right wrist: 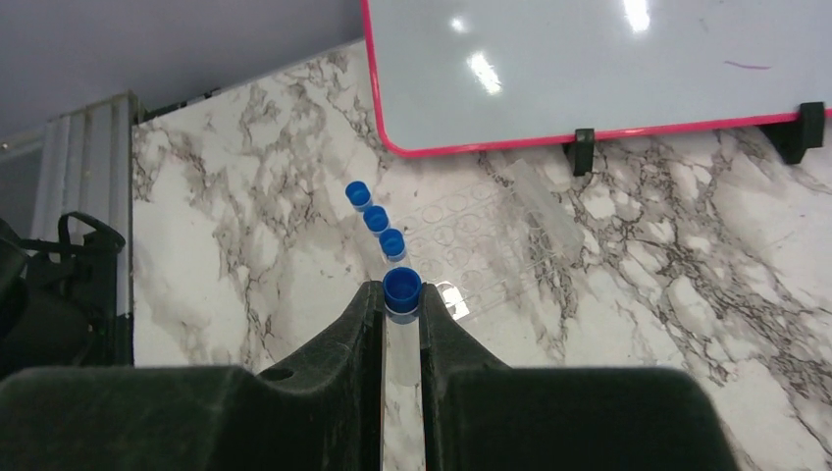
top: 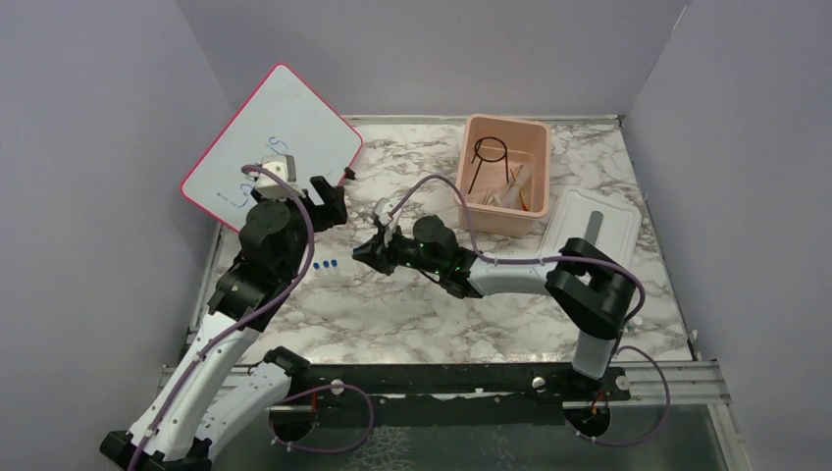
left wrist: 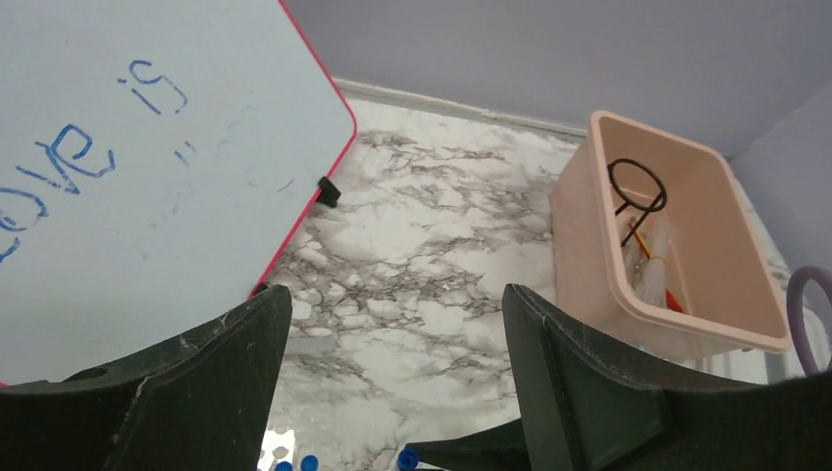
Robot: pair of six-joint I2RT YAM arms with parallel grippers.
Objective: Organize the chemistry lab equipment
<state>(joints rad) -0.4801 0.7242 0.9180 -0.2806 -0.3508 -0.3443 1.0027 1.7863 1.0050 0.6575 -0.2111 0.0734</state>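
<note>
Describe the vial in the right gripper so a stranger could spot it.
Find the pink-rimmed whiteboard at back left. Before it runs a line of blue-capped vials. Yours is the vial clamped in the right gripper; the other three stand untouched.

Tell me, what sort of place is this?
Likely a robot test booth staged as a chemistry bench: plain grey walls, black wire ring stand in a pink plastic tub, blue-capped clear vials.

The worktop [top: 412,304] is marbled white with grey veins. Within the pale pink tub [top: 469,147], a black wire stand [top: 488,152] and a red-yellow rod [left wrist: 643,247] are seen; left of the tub, vials [top: 321,265] are capped blue (whiteboard [top: 285,128] lettering likewise, rim pink).
</note>
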